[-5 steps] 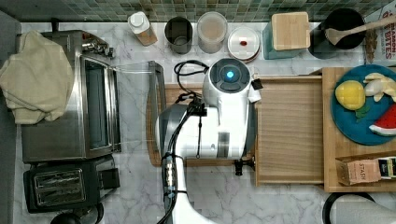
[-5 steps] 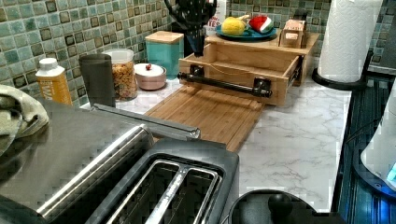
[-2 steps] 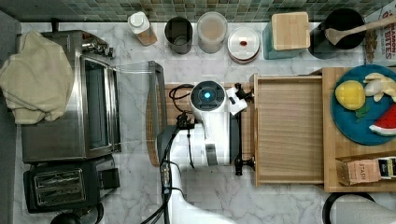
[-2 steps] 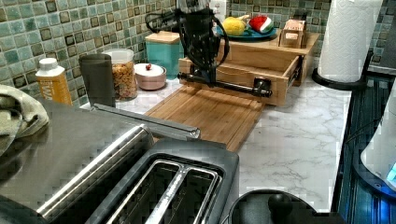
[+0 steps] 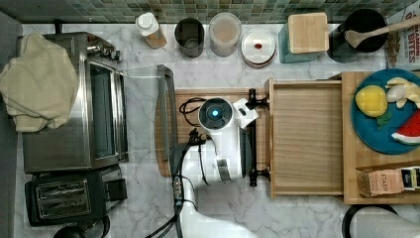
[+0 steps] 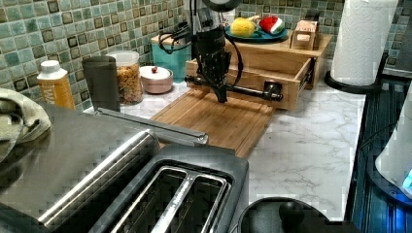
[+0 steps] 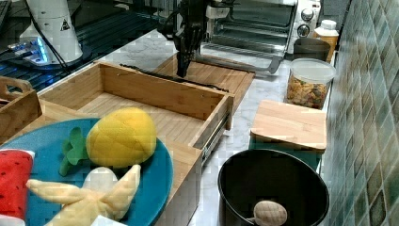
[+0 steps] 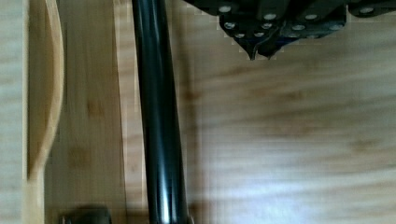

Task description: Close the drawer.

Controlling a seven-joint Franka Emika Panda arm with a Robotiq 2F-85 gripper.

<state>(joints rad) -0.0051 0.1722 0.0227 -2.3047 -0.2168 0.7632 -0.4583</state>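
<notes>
The pale-wood drawer (image 5: 304, 139) stands pulled out from its wooden cabinet, its flat bottom bare. A black bar handle (image 5: 252, 139) runs along its front. My arm (image 5: 215, 114) hangs over the darker cutting board (image 5: 185, 99), on the handle's outer side. In the left view my gripper (image 6: 221, 97) points down just in front of the handle (image 6: 243, 91), close above the board. The wrist view has the fingers (image 8: 254, 49) pressed together with nothing between them, a short gap away from the handle (image 8: 159, 116). From the right view, the gripper (image 7: 181, 73) sits just beyond the drawer's front wall (image 7: 164, 94).
A toaster oven's glass door (image 5: 143, 119) lies open at the board's far side. A toaster (image 5: 64, 198) sits beside it. Jars (image 5: 225, 32) line the tiled wall. A blue plate of toy food (image 5: 386, 119) rests on the cabinet top, near a black pot (image 7: 273, 193).
My arm has dropped nearly straight down, low over the cutting board. The drawer has not moved.
</notes>
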